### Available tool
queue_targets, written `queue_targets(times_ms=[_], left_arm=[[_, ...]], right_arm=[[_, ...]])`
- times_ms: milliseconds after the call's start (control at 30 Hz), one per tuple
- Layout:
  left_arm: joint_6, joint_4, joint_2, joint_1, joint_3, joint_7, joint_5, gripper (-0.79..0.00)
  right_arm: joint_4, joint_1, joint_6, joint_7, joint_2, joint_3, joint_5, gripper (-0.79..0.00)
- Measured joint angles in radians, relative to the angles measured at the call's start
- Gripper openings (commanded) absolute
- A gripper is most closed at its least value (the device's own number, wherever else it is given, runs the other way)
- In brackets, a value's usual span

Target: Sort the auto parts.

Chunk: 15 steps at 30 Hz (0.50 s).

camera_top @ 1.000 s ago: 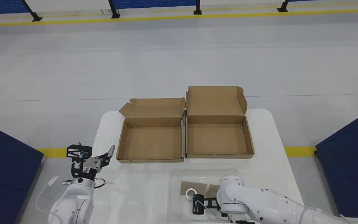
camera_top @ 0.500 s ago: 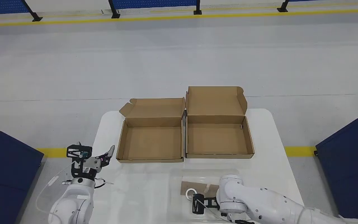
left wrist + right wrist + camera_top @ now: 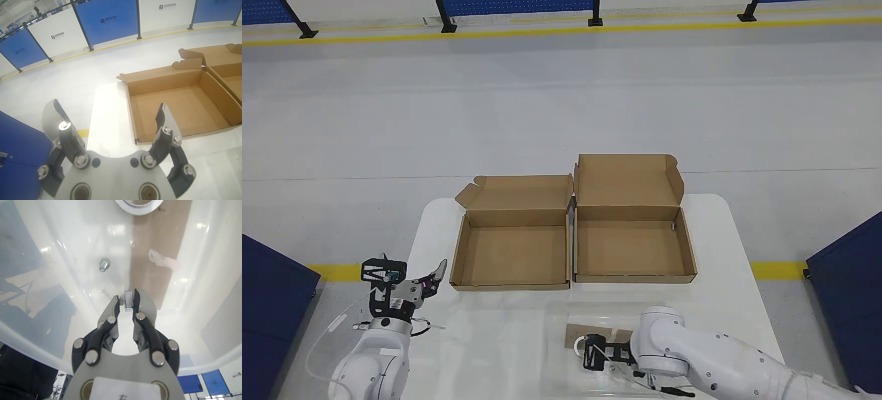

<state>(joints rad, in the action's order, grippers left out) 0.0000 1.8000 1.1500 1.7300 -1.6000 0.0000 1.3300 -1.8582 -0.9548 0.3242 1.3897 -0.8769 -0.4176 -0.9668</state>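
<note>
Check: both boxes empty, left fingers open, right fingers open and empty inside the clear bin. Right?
One error: the right fingers are shut on a small metal part, not open and empty; the right wrist view shows it. The left box and right box are empty, the left fingers open, the right ones inside the clear bin.

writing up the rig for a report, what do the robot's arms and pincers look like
The left arm and right arm have smooth white rounded shells; a thin pale cable loops beside the left arm. The left pincer and right pincer each have a silver plate, black links with round silver rivets, and two silver fingers with black ribbed pads.
</note>
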Motion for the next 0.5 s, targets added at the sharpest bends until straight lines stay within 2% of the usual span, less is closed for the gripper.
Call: queue_targets(times_ms=[500], left_arm=[[0.000,0.000,0.000,0.000,0.000,0.000,0.000,0.000]], right_arm=[[-0.028,-0.056,0.013,-0.074,0.034,-0.107,0.040,-0.785]])
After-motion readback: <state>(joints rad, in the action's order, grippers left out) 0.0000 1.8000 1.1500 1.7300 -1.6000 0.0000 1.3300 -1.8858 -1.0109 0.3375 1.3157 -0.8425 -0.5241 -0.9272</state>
